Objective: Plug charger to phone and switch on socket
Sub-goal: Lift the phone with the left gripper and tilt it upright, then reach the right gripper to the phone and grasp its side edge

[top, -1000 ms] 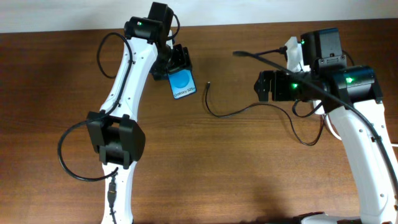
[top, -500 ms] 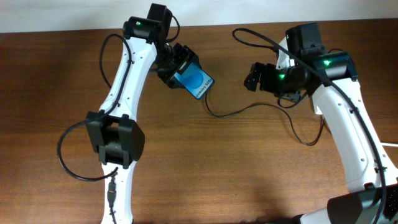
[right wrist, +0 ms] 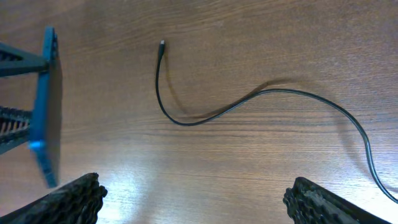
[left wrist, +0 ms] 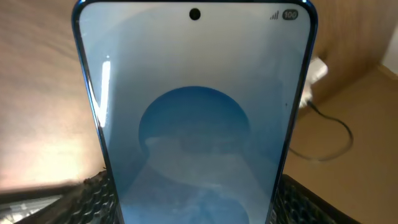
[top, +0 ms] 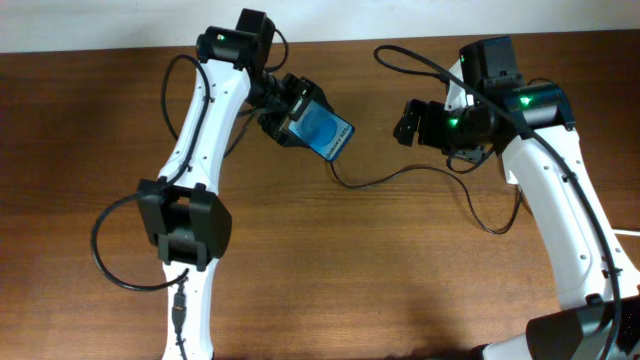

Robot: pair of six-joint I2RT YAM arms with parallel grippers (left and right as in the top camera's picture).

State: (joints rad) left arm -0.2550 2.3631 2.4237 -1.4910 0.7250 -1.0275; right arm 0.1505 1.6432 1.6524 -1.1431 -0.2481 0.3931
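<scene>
Brown wood-grain worktop point(top: 400, 280) lies below the phone point(top: 322, 130) — slim, glossy, blue-screened — which hangs tilted, clamped in the left end effector point(top: 291, 117). A thin black charger point(right wrist: 214, 114) curls slack nearby, its plug tip point(right wrist: 161, 43) free. The right end effector point(right wrist: 193, 183) hovers spread and empty — likely it must pinch that tip next, then mate it to the phone.

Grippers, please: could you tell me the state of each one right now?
Left gripper: closed on the phone.
Right gripper: open, holding nothing.

Brown wooden table point(top: 380, 270), pale wall point(top: 120, 20)
</scene>
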